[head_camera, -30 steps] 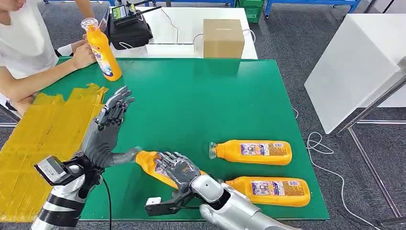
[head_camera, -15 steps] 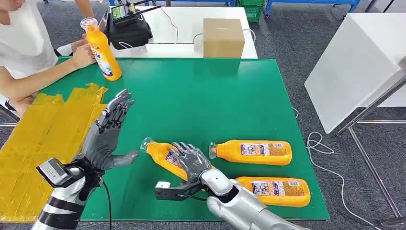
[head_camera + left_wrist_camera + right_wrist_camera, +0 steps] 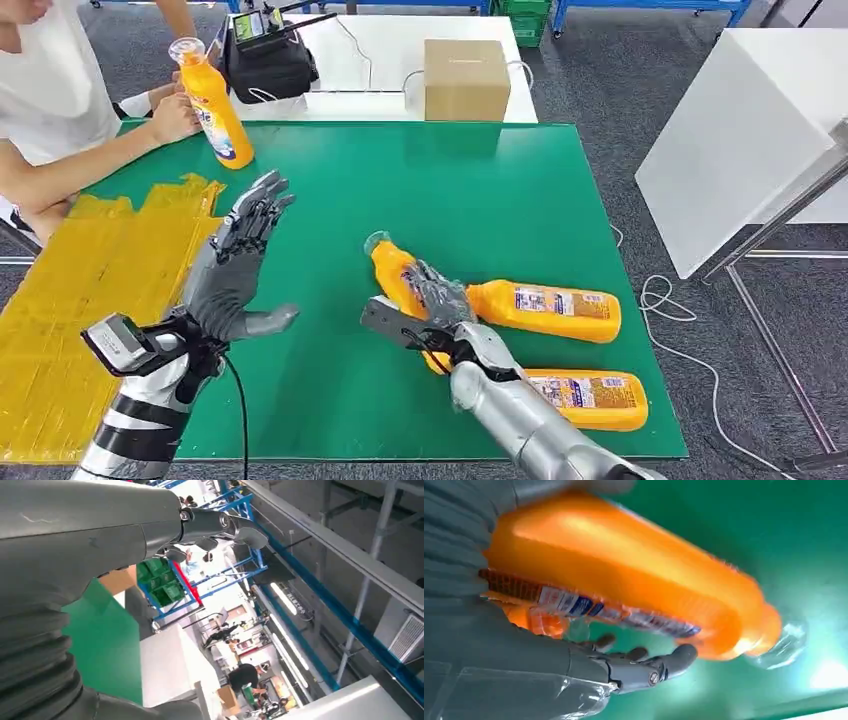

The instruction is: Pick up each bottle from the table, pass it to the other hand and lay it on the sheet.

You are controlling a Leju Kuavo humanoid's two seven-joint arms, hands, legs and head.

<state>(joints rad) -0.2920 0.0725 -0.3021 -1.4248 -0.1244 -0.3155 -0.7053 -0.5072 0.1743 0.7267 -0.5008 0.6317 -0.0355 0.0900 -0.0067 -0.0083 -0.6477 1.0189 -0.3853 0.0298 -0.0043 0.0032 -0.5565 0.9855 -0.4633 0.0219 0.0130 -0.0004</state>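
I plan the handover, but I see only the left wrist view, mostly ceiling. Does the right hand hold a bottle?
Observer: Yes. The right hand grips an orange bottle, cap end pointing away from the robot.
Operator: And where is the left hand?
Observer: The left hand is raised over the table, fingers spread, holding nothing, apart from the bottle.
Operator: Are other bottles left?
Observer: Two lie on the table beside the right hand: the far bottle and the near bottle.
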